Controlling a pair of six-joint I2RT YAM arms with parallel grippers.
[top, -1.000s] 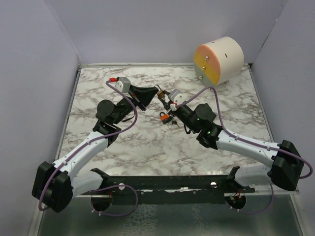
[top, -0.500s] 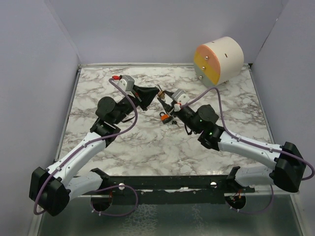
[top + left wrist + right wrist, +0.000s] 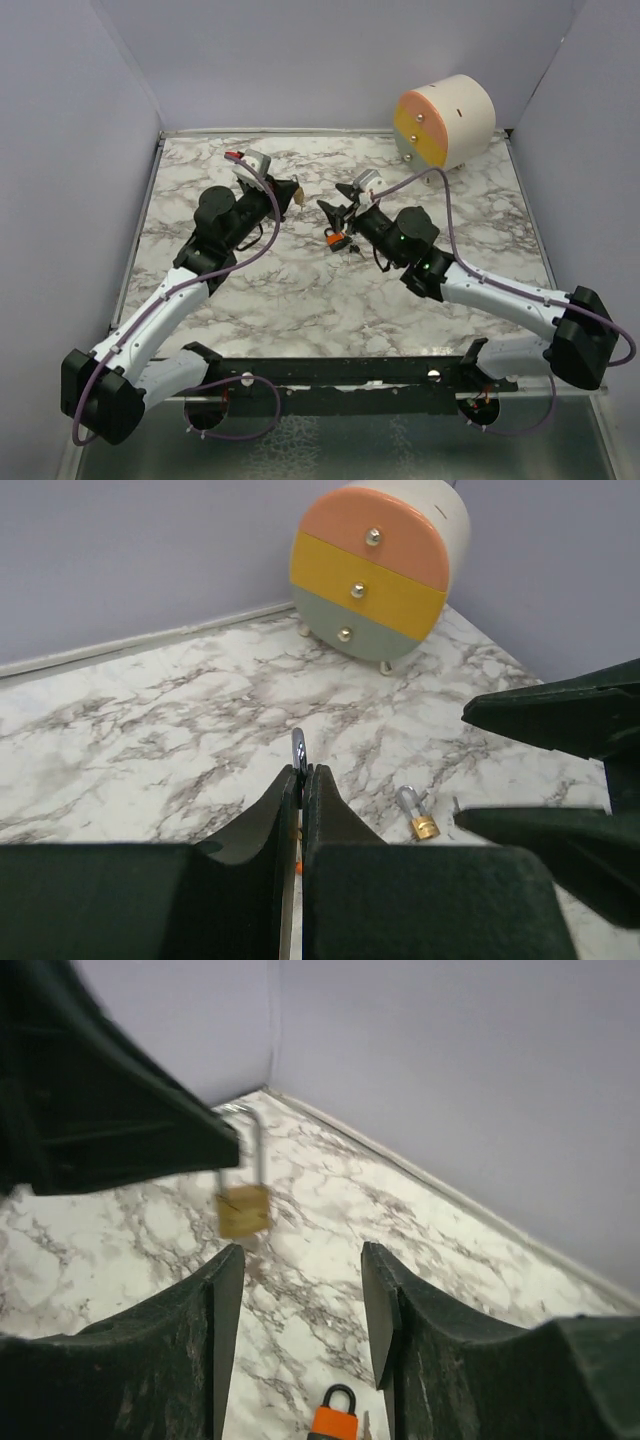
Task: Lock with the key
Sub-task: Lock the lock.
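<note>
Marble-print tabletop (image 3: pixel 300 300), lilac walls behind. Brass padlock (image 3: pixel 243 1210) held off table, shackle pinched in clenched left gripper (image 3: pixel 301 775), body hung down, long axis vertical. Right gripper (image 3: pixel 300 1260) spread, nothing grasped, pointed at padlock from just beside. Orange padlock (image 3: pixel 335 1422) left lying on table below. Key not made out (too small to tell).
</note>
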